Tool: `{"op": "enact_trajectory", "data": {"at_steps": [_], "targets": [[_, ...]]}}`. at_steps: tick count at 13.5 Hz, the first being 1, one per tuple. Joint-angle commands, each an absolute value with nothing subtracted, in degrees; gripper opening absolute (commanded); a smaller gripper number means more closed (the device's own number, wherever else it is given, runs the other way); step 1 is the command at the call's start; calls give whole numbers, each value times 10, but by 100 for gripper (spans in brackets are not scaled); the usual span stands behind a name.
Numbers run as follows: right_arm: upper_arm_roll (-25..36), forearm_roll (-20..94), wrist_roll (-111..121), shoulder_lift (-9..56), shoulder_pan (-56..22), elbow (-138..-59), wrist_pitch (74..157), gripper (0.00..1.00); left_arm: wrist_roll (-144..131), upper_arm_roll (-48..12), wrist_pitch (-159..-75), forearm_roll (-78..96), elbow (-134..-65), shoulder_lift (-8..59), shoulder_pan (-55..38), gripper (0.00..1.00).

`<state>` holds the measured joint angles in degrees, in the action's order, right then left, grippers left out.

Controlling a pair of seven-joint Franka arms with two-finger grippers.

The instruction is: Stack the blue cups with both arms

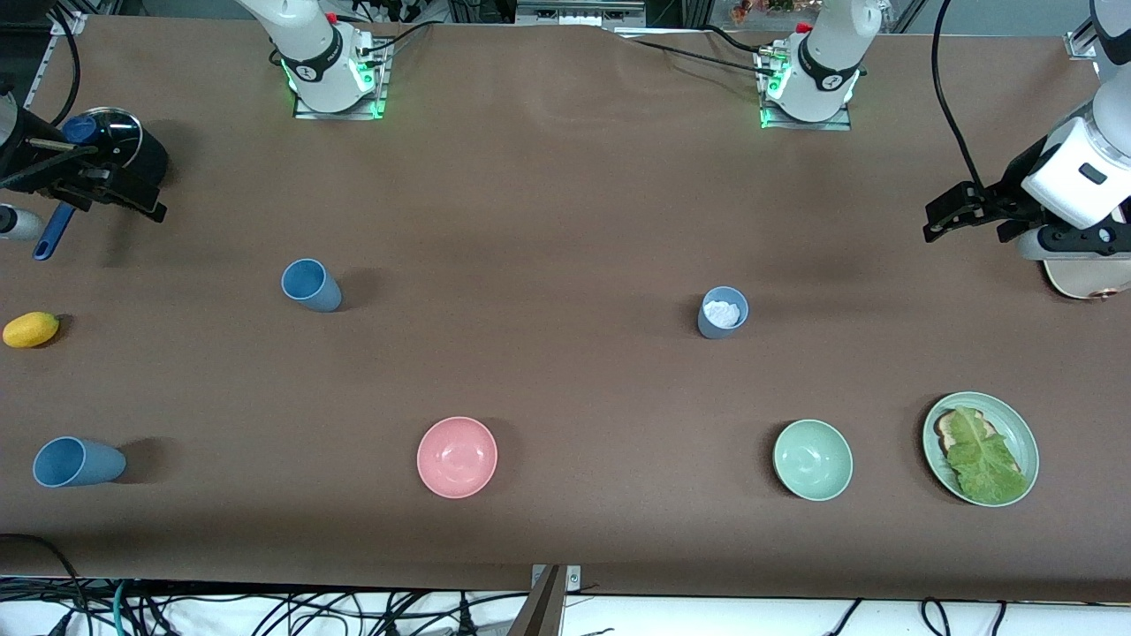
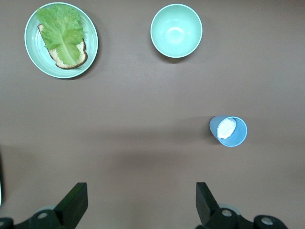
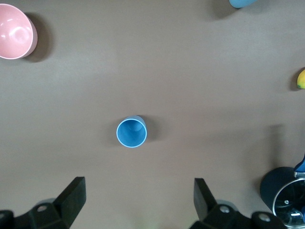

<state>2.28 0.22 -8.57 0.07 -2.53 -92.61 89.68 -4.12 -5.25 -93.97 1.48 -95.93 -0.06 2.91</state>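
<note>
A medium blue cup (image 1: 311, 284) stands upright toward the right arm's end of the table; it also shows in the right wrist view (image 3: 131, 132). A duller grey-blue cup (image 1: 723, 312) with something white inside stands toward the left arm's end; it also shows in the left wrist view (image 2: 228, 130). My right gripper (image 1: 132, 196) hangs open and empty in the air at its end of the table, its fingers (image 3: 74, 193) spread wide. My left gripper (image 1: 945, 216) hangs open and empty at its end, its fingers (image 2: 76, 198) spread wide. Both grippers are well apart from the cups.
A third blue cup (image 1: 78, 462), a pink bowl (image 1: 457, 457), a pale green bowl (image 1: 813, 459) and a green plate (image 1: 1025, 433) with toast and lettuce sit nearer the front camera. A yellow fruit (image 1: 31, 329) and a black pot (image 1: 124, 146) are at the right arm's end.
</note>
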Motion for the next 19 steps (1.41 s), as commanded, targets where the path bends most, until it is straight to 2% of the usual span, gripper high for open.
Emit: {"op": "enact_trajectory", "data": {"at_steps": [1, 13, 16, 19], "targets": [[23, 5, -88, -3, -24, -928, 898, 100, -44, -53, -935, 11, -959, -2, 30, 100], [23, 5, -89, -3, -24, -928, 898, 100, -47, -55, -936, 12, -958, 0, 25, 100], [23, 4, -89, -3, -24, -928, 898, 100, -41, -55, -932, 12, -916, 44, 24, 100], [23, 4, -90, -1, -24, -928, 897, 100, -40, -56, -921, 21, -918, 48, 22, 100]]}}
